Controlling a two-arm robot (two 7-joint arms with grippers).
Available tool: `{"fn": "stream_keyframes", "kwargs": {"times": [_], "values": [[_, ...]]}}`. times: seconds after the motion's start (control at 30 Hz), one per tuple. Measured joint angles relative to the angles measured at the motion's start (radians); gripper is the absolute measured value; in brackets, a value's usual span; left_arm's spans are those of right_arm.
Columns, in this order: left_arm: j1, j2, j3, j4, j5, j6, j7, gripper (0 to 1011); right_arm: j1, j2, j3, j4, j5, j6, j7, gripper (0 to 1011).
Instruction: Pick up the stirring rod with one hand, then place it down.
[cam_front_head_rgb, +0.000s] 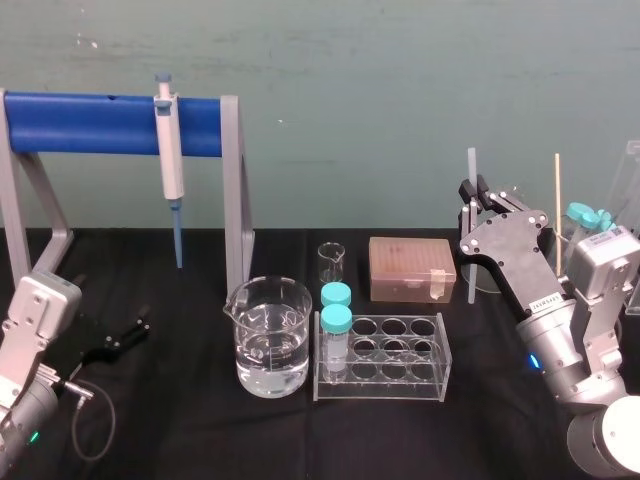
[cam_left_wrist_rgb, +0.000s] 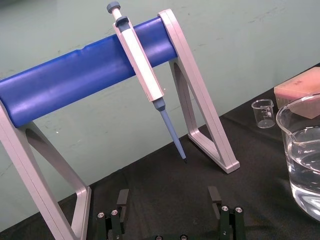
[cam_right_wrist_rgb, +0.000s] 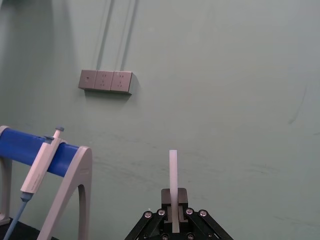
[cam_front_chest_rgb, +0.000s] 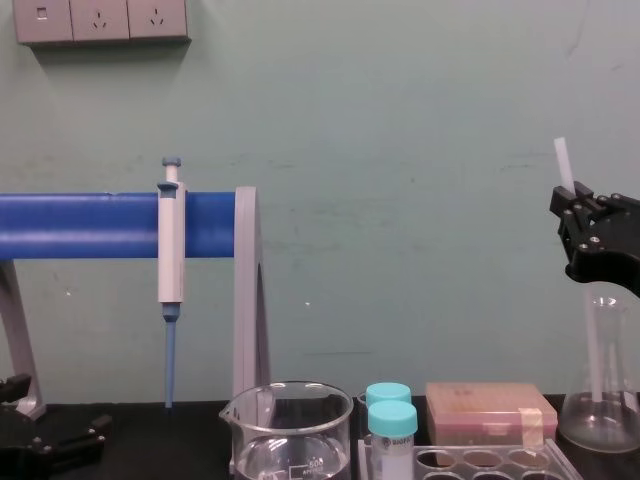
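The stirring rod (cam_front_head_rgb: 470, 170) is a thin translucent-white stick held nearly upright above the right side of the table. My right gripper (cam_front_head_rgb: 476, 196) is shut on it partway along its length. In the right wrist view the rod (cam_right_wrist_rgb: 173, 172) rises from between the closed black fingers (cam_right_wrist_rgb: 181, 196). In the chest view the rod's top (cam_front_chest_rgb: 563, 158) sticks out above the right gripper (cam_front_chest_rgb: 585, 205), and its lower part shows inside the outline of a glass flask (cam_front_chest_rgb: 600, 420). My left gripper (cam_front_head_rgb: 122, 334) rests low at the table's left, open and holding nothing; its fingers (cam_left_wrist_rgb: 215, 196) stand apart.
A white-and-blue pipette (cam_front_head_rgb: 170, 160) hangs on a blue-bar stand (cam_front_head_rgb: 90, 123) at back left. In the middle are a water-filled beaker (cam_front_head_rgb: 270, 340), a small beaker (cam_front_head_rgb: 331, 262), a tube rack (cam_front_head_rgb: 385, 352) with two cyan-capped tubes, and a pink box (cam_front_head_rgb: 410, 268). A thin wooden stick (cam_front_head_rgb: 557, 210) stands far right.
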Motion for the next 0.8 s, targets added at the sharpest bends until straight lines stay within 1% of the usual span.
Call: {"fn": "stream_keyframes", "kwargs": {"times": [0.8], "values": [[0.000, 0.000, 0.000, 0.000, 0.000, 0.000, 0.000, 1000, 0.000, 0.000, 0.000, 0.000, 0.000, 0.000, 0.000, 66]]}}
